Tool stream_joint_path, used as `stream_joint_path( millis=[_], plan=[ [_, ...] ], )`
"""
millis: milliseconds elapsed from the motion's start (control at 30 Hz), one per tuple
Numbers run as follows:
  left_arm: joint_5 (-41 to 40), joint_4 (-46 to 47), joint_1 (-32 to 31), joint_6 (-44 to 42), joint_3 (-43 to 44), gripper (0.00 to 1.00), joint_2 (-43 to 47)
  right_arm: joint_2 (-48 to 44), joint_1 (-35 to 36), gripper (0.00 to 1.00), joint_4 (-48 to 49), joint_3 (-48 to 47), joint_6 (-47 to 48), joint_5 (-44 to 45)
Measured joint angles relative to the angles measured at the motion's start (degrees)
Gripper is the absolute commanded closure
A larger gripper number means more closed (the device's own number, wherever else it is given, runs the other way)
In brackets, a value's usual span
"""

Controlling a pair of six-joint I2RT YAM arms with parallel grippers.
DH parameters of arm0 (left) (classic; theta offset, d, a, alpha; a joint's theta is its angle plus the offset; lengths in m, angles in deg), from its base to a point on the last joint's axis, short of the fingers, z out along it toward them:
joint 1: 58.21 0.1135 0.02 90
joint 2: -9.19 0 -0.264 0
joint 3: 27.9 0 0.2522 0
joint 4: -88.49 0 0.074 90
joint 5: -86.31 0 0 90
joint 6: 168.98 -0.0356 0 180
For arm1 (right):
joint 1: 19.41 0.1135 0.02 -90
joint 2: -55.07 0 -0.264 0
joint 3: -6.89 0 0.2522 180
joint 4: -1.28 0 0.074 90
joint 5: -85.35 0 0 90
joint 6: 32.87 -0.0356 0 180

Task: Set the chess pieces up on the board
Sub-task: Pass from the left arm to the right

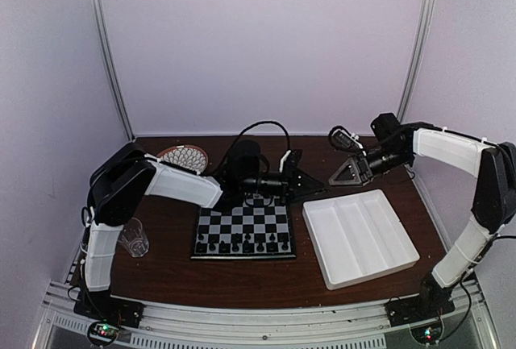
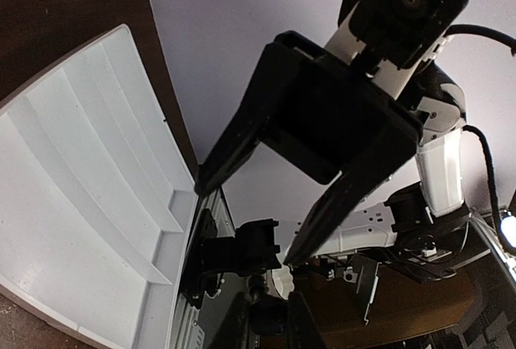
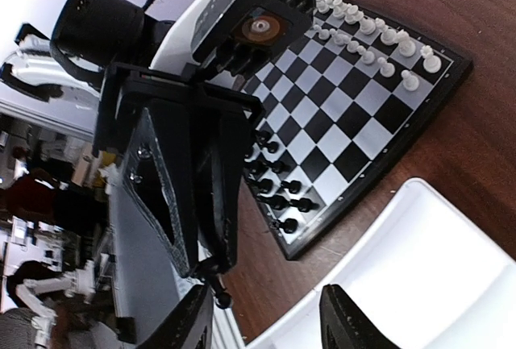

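Note:
The board [image 1: 243, 224] lies at the table's middle; it also shows in the right wrist view [image 3: 339, 115]. Black chess pieces [image 1: 242, 246] stand along its near rows [image 3: 278, 196]. White chess pieces [image 3: 379, 31] line the far side. My left gripper [image 1: 317, 181] hangs behind the board's right corner, shut on a small black chess piece [image 3: 219, 291] at its tips [image 3: 216, 264]. That piece shows between its own fingers in the left wrist view [image 2: 262, 309]. My right gripper [image 1: 334, 178] faces it tip to tip, open and empty, jaws about halfway apart [image 2: 246, 224].
A white compartmented tray [image 1: 360, 236] lies right of the board [image 3: 435, 284] [image 2: 72, 204]. A round patterned plate [image 1: 184, 157] sits at the back left. A clear cup [image 1: 135, 238] stands left of the board.

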Motion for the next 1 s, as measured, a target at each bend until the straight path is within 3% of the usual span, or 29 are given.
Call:
stream_joint_path(
  millis=[300, 533, 1000],
  plan=[
    [-1.31, 0.70, 0.63, 0.02, 0.00, 0.92, 0.02, 0.87, -0.11, 0.52, 9.14, 3.45, -11.50, -12.28],
    [-1.75, 3.13, 0.92, 0.20, 0.00, 0.92, 0.02, 0.87, -0.13, 0.51, 14.03, 6.23, -16.35, -13.97],
    [-2.71, 4.70, 1.27, 0.85, -0.17, 0.92, 0.02, 0.90, -0.13, 0.61, 24.28, 10.03, -25.22, -18.40]
  ],
)
